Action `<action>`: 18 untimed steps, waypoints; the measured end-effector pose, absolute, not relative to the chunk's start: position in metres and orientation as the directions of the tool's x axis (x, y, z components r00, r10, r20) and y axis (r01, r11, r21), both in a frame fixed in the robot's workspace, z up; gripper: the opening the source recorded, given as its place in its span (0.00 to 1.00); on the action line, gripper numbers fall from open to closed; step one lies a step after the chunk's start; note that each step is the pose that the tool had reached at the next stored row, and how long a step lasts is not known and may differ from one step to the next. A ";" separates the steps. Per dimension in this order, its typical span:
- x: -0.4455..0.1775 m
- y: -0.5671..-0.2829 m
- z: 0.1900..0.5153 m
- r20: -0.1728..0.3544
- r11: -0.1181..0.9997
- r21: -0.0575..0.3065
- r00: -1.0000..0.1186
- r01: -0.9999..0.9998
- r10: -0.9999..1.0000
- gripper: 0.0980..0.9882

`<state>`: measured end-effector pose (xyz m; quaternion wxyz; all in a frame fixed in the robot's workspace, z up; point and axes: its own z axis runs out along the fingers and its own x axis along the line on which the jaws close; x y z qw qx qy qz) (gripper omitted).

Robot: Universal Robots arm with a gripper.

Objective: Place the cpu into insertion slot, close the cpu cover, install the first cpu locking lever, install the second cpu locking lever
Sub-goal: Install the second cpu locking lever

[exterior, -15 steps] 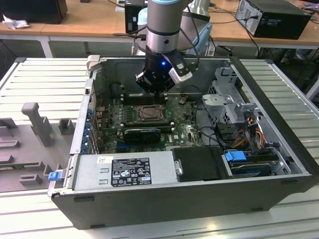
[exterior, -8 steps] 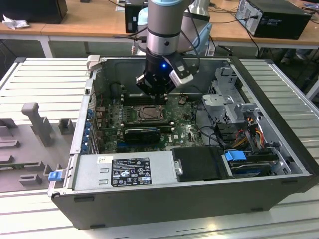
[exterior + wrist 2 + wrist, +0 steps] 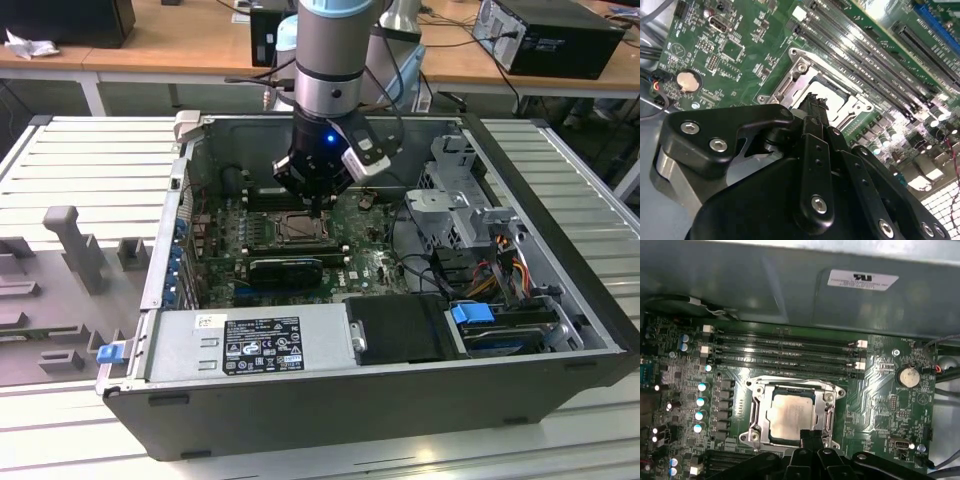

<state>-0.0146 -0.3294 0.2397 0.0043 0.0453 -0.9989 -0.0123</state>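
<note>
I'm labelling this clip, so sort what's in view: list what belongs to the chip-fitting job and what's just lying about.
Job:
- chip, seated in the socket
- metal cover, down around the chip
- gripper, fingertips together at the socket's edge

Lying about:
- memory slots
- coin battery
- power supply
- cables

No words or numbers can be read. A white label (image 3: 863, 279) sits on the grey case wall (image 3: 765, 280) in the first wrist view. A black sticker (image 3: 262, 345) sits on the silver power box (image 3: 180, 345).
</note>
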 end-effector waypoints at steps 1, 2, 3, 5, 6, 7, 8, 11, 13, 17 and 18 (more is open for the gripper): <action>-0.015 -0.330 0.239 0.008 0.996 0.024 -0.996 -0.090 -0.091 0.01; -0.015 -0.331 0.239 0.008 0.996 0.023 -0.996 -0.091 -0.091 0.01; -0.015 -0.331 0.239 0.008 0.996 0.022 -0.996 -0.090 -0.091 0.01; -0.015 -0.332 0.239 0.008 0.996 0.020 -0.996 -0.090 -0.090 0.01; -0.015 -0.333 0.239 0.008 0.996 0.019 -0.996 -0.090 -0.090 0.01; -0.015 -0.333 0.239 0.008 0.996 0.019 -0.996 -0.090 -0.090 0.01; -0.015 -0.333 0.241 0.008 0.996 0.019 -0.996 -0.090 -0.090 0.01; -0.015 -0.333 0.245 0.008 0.996 0.019 -0.996 -0.090 -0.090 0.01; -0.015 -0.333 0.246 0.008 0.996 0.019 -0.996 -0.090 -0.090 0.01; -0.015 -0.333 0.250 0.008 0.996 0.019 -0.996 -0.090 -0.090 0.01; -0.015 -0.333 0.250 0.008 0.996 0.020 -0.996 -0.090 -0.090 0.01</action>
